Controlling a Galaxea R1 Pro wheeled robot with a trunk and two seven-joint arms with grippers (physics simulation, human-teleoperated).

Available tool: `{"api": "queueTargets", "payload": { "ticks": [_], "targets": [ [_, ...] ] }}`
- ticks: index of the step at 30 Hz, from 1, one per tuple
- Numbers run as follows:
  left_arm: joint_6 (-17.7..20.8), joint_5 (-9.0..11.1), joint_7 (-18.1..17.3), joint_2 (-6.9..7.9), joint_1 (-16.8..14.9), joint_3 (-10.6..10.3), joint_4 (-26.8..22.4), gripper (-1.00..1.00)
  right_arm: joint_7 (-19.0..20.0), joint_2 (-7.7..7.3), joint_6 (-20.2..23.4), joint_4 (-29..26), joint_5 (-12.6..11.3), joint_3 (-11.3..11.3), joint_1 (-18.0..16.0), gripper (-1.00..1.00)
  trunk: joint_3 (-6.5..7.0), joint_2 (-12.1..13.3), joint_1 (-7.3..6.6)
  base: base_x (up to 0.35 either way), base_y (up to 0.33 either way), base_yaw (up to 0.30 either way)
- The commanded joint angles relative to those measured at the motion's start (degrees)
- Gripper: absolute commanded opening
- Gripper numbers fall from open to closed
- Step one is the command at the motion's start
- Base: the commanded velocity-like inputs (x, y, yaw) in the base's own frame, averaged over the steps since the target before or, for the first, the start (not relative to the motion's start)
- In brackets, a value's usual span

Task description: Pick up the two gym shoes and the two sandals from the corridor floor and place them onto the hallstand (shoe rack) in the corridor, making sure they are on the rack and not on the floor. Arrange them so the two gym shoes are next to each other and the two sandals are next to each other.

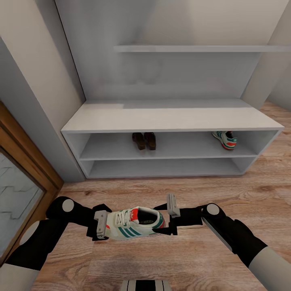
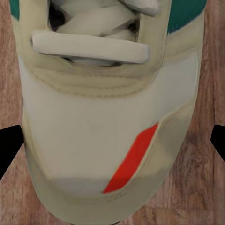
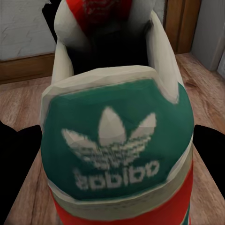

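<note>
One gym shoe point(image 1: 133, 223) hangs sideways just above the corridor floor point(image 1: 161, 258), between my two grippers. My right gripper point(image 1: 167, 220) is shut on its green heel point(image 3: 117, 140), the black fingers point(image 3: 18, 164) pressing both sides. At the white toe point(image 2: 103, 140) my left gripper point(image 1: 106, 223) is open, with its fingers point(image 2: 9, 145) spread wide to either side. The other gym shoe point(image 1: 225, 140) rests at the right end of the upper shelf of the hallstand point(image 1: 169, 117). The two sandals point(image 1: 144, 141) sit side by side on the same shelf, left of centre.
A thin wall shelf point(image 1: 202, 48) hangs above the hallstand. A wooden door frame point(image 1: 28, 153) and grey wall close the left side. Open plank floor lies between me and the hallstand and runs on to the right.
</note>
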Motion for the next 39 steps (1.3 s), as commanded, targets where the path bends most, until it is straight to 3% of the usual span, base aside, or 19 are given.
{"api": "queueTargets", "payload": {
  "ticks": [1, 15, 39],
  "targets": [
    [-0.02, 0.11, -0.09, 0.01, 0.01, -0.01, -0.02, 1.0, 0.0, 0.01, 0.13, 0.0, -0.12, -0.08, -0.02, -1.0, 0.0, 0.0, 0.0, 0.0, 0.0, 0.0],
    [-0.02, 2.32, -0.1, 0.13, -0.01, 0.13, -0.14, 1.0, -0.29, -0.2, 0.16, 0.38, 0.25, -0.08, -0.02, -1.0, 0.0, 0.0, 0.0, 0.0, 0.0, 0.0],
    [-0.02, 2.86, -0.1, 0.24, -0.13, 0.56, -0.17, 1.0, -0.35, -0.1, 0.01, 2.54, 0.49, -0.03, -0.02, -1.0, 0.0, 0.0, 0.0, 0.0, 0.0, 0.0]
  ]
}}
